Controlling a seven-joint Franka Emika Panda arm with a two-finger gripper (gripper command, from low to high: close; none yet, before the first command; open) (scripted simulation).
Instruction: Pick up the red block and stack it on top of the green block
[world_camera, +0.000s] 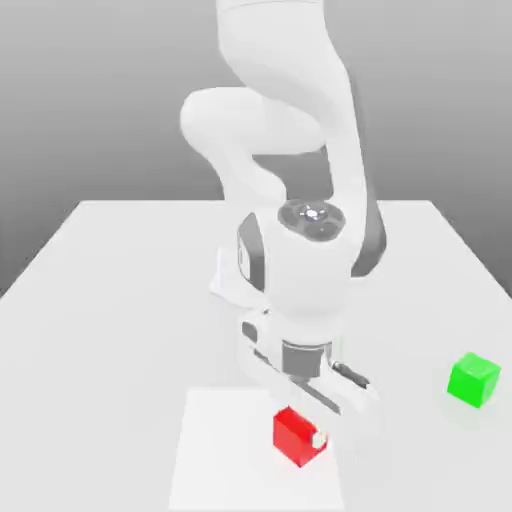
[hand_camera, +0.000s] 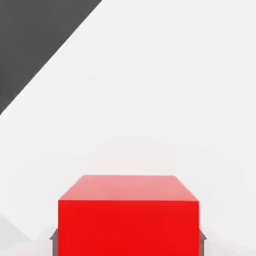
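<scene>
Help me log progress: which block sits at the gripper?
The red block, between the gripper fingers; the green block sits apart toward the exterior view's right.

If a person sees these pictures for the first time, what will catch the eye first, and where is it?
The big white robot arm fills the middle of the exterior view, bent down over the white table. Just under its gripper, the bright red block sits between the fingers near the table's front edge; the hand view shows this block close up, with dark finger tips at both its lower sides. The green block stands alone, apart, toward the exterior view's right.
</scene>
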